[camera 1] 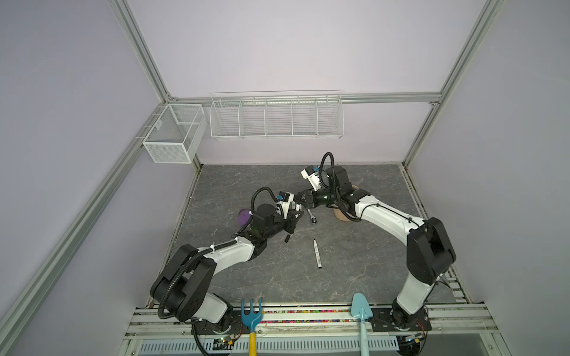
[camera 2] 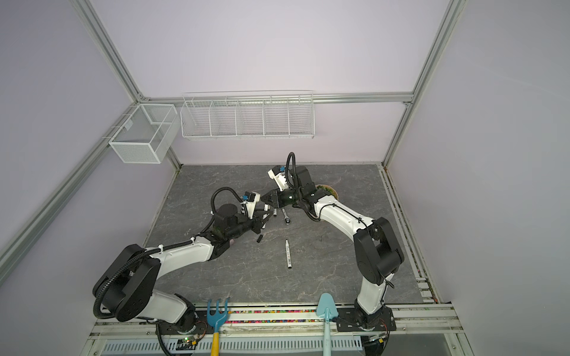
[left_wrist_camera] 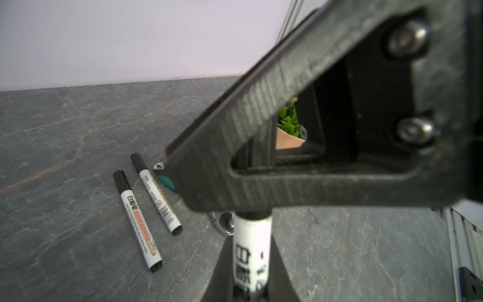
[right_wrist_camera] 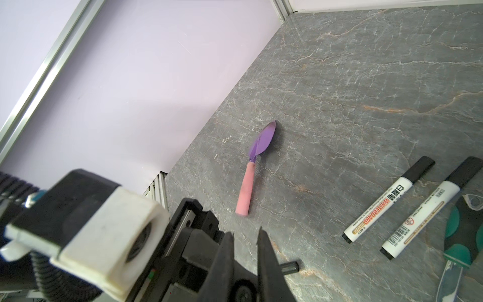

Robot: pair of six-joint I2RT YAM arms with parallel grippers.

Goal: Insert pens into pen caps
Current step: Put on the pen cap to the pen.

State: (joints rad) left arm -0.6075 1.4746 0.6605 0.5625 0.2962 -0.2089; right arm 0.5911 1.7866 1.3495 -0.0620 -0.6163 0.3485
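Clearance across the tabletop (camera 1: 370, 277).
Front lay open around one pen (camera 1: 317, 254); ratchet wrench (camera 1: 311, 215) and pen cap (camera 1: 287, 238) crowded centre.

The pen (left_wrist_camera: 252, 235) ran blurred off the lower edge in the left wrist view, its front end swallowed behind the right gripper's fingers (left_wrist_camera: 235, 170), any cap there out of sight. The wrench (left_wrist_camera: 167, 181) showed just a green sliver and a metal head. In both top views the right arm (camera 1: 385, 215) covered most of the plant pot (camera 1: 340, 215).

Soft, even light — faint shadows; wrist close-ups blurred, edges perhaps slightly bowed.
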